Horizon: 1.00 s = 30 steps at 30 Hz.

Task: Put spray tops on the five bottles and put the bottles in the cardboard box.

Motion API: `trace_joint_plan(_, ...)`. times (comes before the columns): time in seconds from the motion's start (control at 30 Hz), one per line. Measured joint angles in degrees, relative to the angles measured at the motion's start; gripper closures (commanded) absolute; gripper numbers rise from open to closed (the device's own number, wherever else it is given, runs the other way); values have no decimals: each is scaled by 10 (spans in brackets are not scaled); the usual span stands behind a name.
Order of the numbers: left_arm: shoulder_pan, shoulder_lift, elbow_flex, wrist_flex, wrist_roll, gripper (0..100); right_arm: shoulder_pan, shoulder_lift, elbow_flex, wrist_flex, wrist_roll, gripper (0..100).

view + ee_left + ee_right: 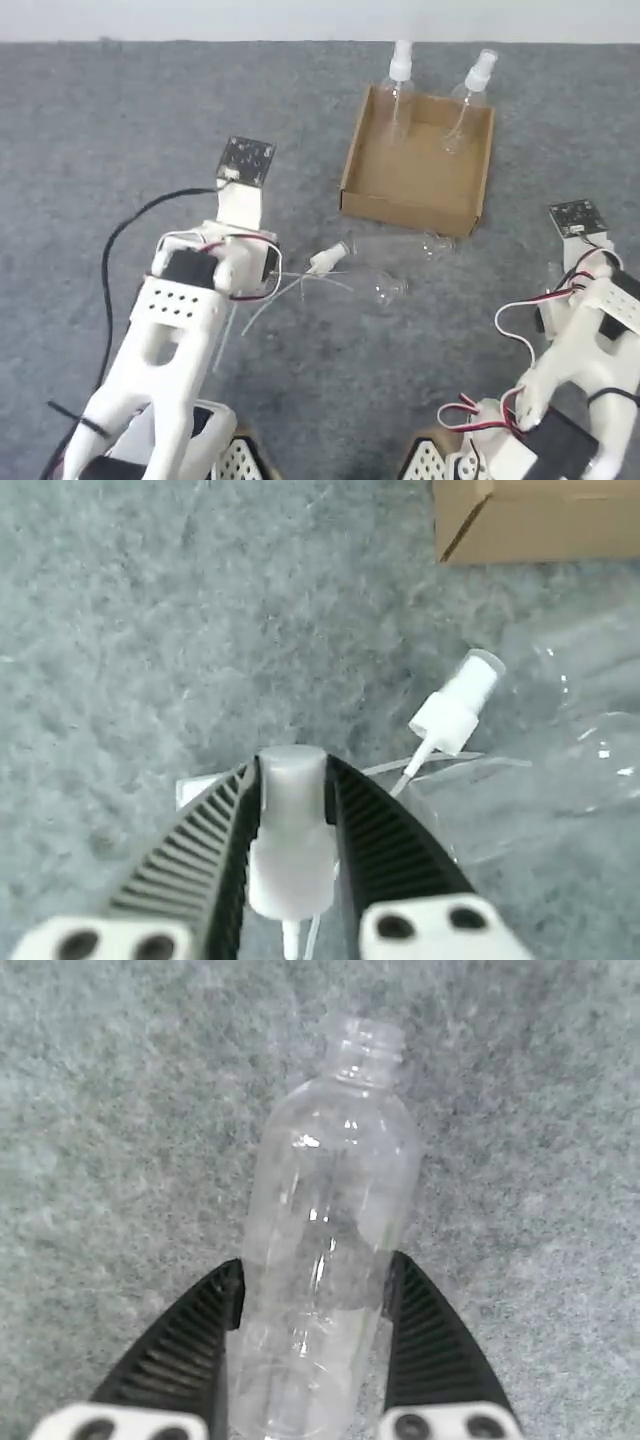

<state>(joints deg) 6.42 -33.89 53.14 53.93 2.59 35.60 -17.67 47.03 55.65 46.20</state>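
**Mating a spray top to a bottle, arms apart.** The left gripper is closed on a held spray top, jaws pressing on either side of its white body. The capped head points away from the wrist and a thin stem trails back toward it. The right gripper is clamped about the lower body of an open bottle. The bottle's long axis runs out along the fingers, and its bare threaded neck points away from the wrist.

From above, the left arm and the right arm stand well apart on the grey tabletop. Between them lie a loose spray top and two bare bottles, both on their sides near the front wall of the cardboard box. Two capped bottles stand against the far wall of the box.

The step in hand appears to be the third capping. It turns on bringing the stem end of the held spray top in line with the open neck. As judged here, stem and neck do not yet face one another, so both wrists probably need turning before the stem can enter.
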Motion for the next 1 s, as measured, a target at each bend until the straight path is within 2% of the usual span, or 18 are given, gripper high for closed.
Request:
trace_joint_plan(0.6,13,-4,18,-15,3,987,0,-3,6,7,0,962)
trace_joint_plan(0.83,13,-4,18,-15,3,987,0,-4,10,10,1,832)
trace_joint_plan(1.0,13,-4,18,-15,3,987,2,0,13,14,1,805)
